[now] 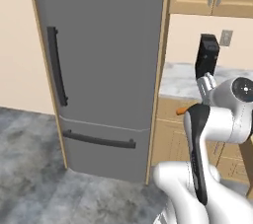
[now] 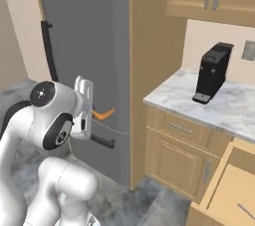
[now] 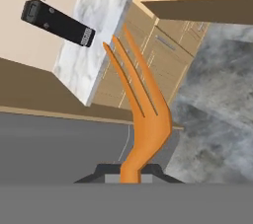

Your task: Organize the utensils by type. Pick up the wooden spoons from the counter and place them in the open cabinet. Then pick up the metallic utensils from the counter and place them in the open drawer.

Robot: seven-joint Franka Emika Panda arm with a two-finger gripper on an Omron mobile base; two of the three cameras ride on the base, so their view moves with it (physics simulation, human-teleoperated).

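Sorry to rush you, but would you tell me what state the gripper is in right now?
Gripper: closed on the handle of an orange fork, tines pointing away from the hand.

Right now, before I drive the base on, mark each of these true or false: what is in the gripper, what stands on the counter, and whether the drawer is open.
1. The gripper is shut on an orange fork. True.
2. The fork has two tines. False: the hand view shows three.
3. A black coffee machine stands on the counter. True.
4. The drawer at lower right is pushed in. False: it is pulled out, its tan inside showing.
5. The fridge is white. False: it is grey, with dark handles.
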